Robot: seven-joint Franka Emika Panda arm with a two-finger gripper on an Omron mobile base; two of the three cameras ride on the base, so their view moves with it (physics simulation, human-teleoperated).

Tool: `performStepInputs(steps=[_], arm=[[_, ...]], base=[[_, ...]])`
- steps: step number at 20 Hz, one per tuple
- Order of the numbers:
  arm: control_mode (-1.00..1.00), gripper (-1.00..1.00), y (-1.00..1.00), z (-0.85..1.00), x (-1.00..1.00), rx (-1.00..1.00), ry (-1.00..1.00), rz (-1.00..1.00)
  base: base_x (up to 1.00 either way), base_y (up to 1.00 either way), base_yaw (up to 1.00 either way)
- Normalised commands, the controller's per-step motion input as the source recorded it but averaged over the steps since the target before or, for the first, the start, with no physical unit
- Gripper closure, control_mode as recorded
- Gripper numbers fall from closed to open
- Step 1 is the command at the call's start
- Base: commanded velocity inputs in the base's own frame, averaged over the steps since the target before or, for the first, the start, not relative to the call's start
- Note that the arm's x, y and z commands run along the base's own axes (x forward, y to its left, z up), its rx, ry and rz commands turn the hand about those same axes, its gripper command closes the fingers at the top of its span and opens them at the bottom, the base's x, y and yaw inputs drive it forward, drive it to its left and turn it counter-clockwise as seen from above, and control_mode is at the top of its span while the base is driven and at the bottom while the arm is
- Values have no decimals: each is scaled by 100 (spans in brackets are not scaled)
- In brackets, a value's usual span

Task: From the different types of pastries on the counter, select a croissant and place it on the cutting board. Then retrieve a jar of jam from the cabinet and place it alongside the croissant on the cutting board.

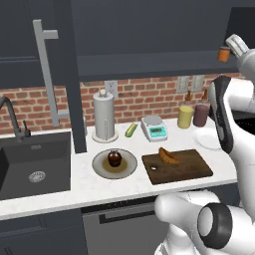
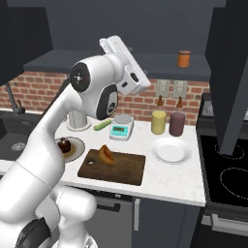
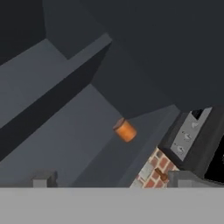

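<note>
Croissant [image 1: 169,156] already on cutting board [image 1: 191,167]. Jam jar [image 2: 183,58] upright on open cabinet shelf; gripper [image 3: 109,181] fingers apart, empty, aimed at it w/ gap. Risk: off-centre approach could topple the jar.

Small orange jam jar [image 2: 184,58] stands alone on dark open cabinet shelf [image 2: 97,60], upper right of right base view, free room all round it. Open dark cabinet door [image 2: 230,72] hangs at frame right, narrowing that side.
</note>
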Motion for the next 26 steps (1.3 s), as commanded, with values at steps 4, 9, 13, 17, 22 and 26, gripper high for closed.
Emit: performStepInputs(steps=[4,9,13,17,22,26], arm=[[-100,-100,0,0,0,-4,0,10],[-100,-100,0,7,0,-17,3,23],[-100,-100,0,19,0,-15,9,23],[-100,-100,0,11,0,-13,0,18],[-100,-100,3,0,0,-11,1,1],[-100,-100,0,6,0,-25,-13,6]], base=[[0,0,0],[0,0,0],[0,0,0],[0,0,0],[0,0,0],[0,0,0]])
